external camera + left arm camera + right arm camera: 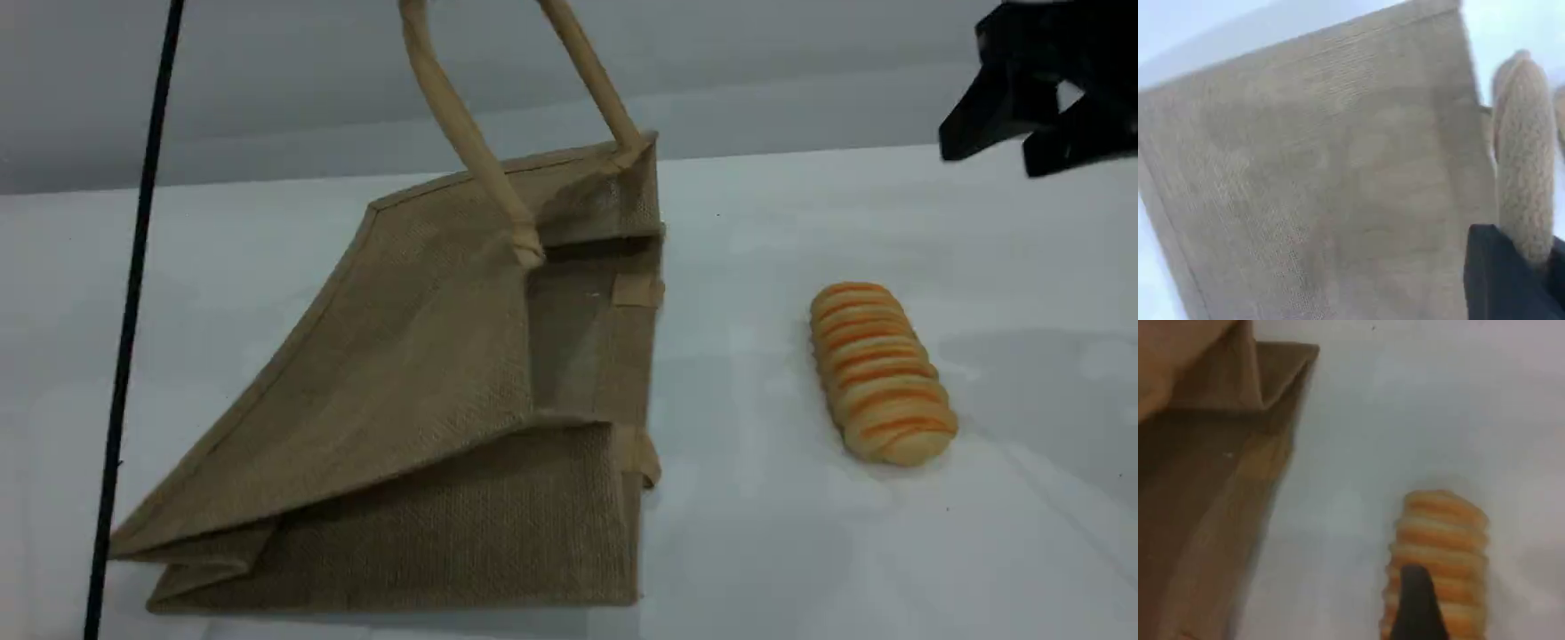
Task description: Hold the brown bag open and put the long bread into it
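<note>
The brown bag (427,373) lies on its side on the white table, mouth facing right. Its upper side is pulled up by one beige handle (462,133), so the mouth gapes. That handle runs out of the scene's top edge. In the left wrist view my left gripper (1531,267) is shut on the handle (1523,153), with the bag's woven side (1325,180) below it. The long bread (880,373) lies on the table right of the mouth. My right gripper (991,156) hangs open at the top right, above and behind the bread (1441,533).
A black cable (133,302) hangs down the left side of the scene, in front of the bag's bottom corner. A second handle tab (645,458) shows at the bag's lower rim. Bare white table (756,533) lies between bag and bread.
</note>
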